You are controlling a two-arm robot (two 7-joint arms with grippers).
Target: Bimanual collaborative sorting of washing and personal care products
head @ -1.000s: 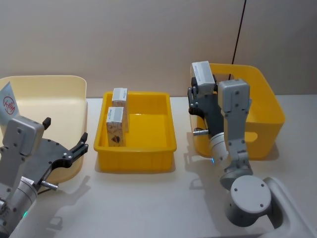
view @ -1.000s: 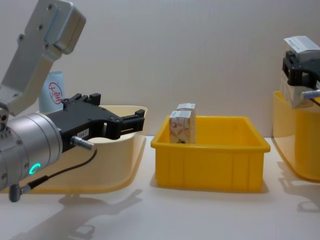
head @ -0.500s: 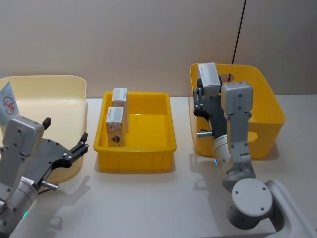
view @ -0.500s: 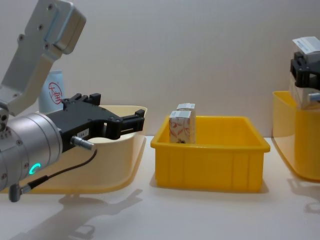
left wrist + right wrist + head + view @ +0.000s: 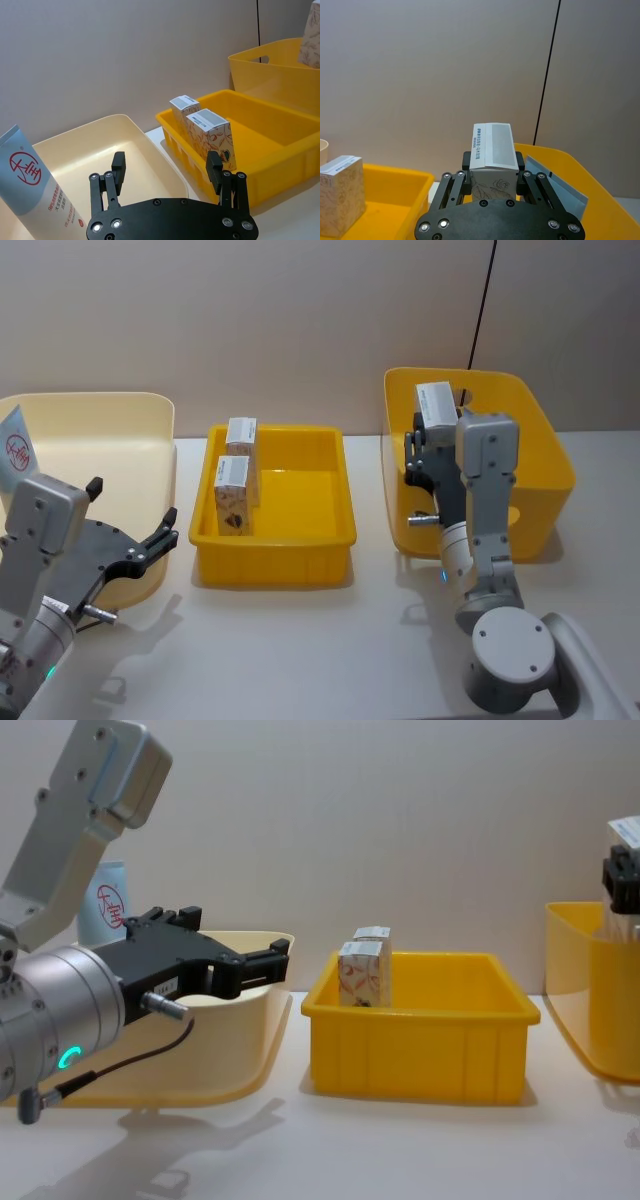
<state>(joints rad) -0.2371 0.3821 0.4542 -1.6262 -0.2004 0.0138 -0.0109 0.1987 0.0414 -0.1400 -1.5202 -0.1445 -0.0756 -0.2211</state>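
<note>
White carton [image 5: 436, 404] clamped in right gripper [image 5: 430, 440] above deep yellow bin [image 5: 545, 490]; left gripper [image 5: 135, 525] spread, empty.

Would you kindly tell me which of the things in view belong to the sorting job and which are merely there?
Belonging to the job:
- white carton clamped in the right gripper
- two white cartons with reddish swirls
- pale-blue squeeze tube with red round logo
- open left gripper

Merely there:
- black cable on the wall
- grey tabletop
</note>
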